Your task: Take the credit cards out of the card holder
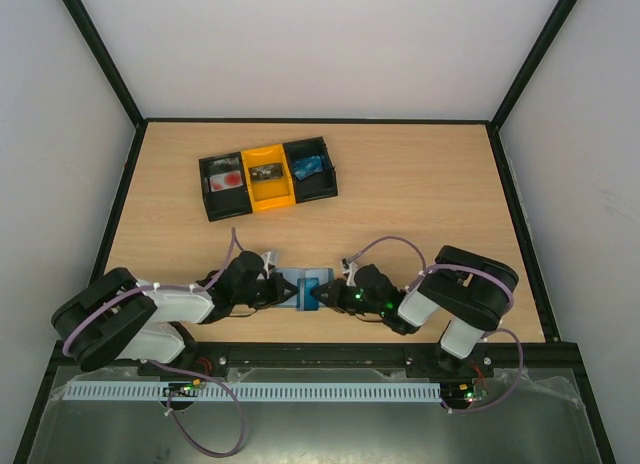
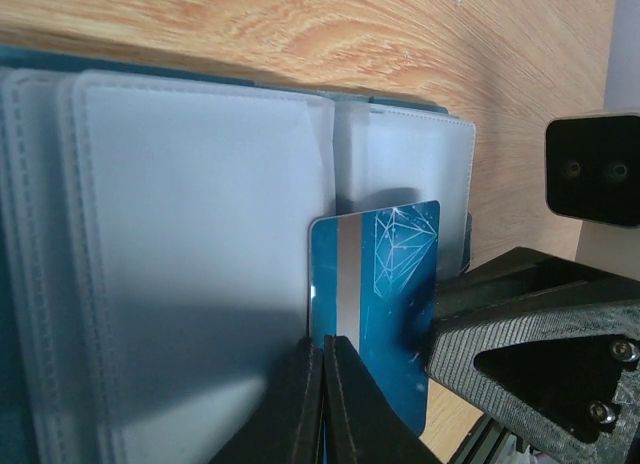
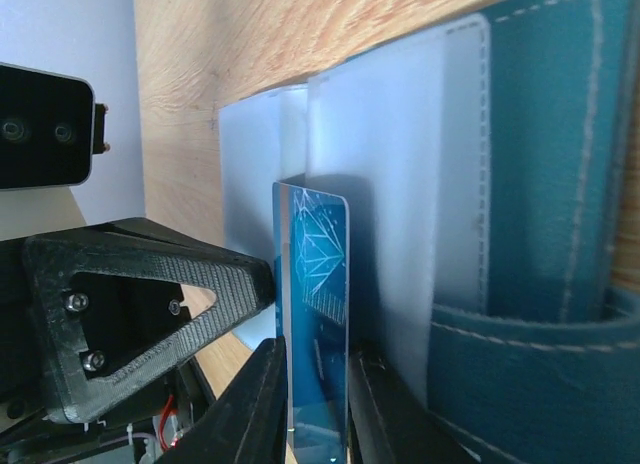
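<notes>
left fingers point(image 2: 322, 362) closed, tips pressing on the open card holder point(image 2: 200, 234), probably pinning it to the tabletop point(image 2: 300, 34). blue card point(image 2: 385, 284) stands out of it; right fingers point(image 3: 318, 356) straddle that card, can't tell if clamped.

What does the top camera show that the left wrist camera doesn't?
Only the top view: the three-compartment tray farther back on the table, and both whole arms. Only the left wrist view: the blue credit card's silver stripe and white diamond print, the card holder's clear sleeves, and the left gripper shut beside the card. Both: the card, the holder, and the right gripper right by the card.
</notes>
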Controlling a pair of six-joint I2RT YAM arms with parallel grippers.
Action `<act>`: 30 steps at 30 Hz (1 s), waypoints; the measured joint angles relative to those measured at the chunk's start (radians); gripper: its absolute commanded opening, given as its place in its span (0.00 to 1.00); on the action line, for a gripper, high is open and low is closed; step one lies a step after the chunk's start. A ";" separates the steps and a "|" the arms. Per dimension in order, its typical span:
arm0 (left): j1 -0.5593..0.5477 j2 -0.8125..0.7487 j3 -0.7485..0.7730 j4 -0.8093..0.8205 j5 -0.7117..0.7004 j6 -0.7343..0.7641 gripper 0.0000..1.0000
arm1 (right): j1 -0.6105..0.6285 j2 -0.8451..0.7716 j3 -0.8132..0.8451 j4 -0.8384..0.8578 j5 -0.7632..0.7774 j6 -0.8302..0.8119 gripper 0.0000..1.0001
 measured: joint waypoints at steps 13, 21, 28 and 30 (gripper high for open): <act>-0.002 -0.032 -0.009 0.002 0.004 -0.021 0.25 | 0.000 -0.006 0.008 0.057 0.006 0.024 0.02; 0.002 -0.196 0.054 -0.166 -0.022 -0.008 0.50 | 0.000 -0.191 0.054 -0.143 0.064 -0.126 0.02; 0.116 -0.312 0.160 -0.309 0.021 0.023 0.60 | 0.000 -0.325 0.220 -0.449 0.183 -0.440 0.02; 0.149 -0.348 0.173 -0.338 0.036 0.018 0.66 | 0.000 -0.356 0.262 -0.506 0.219 -0.532 0.02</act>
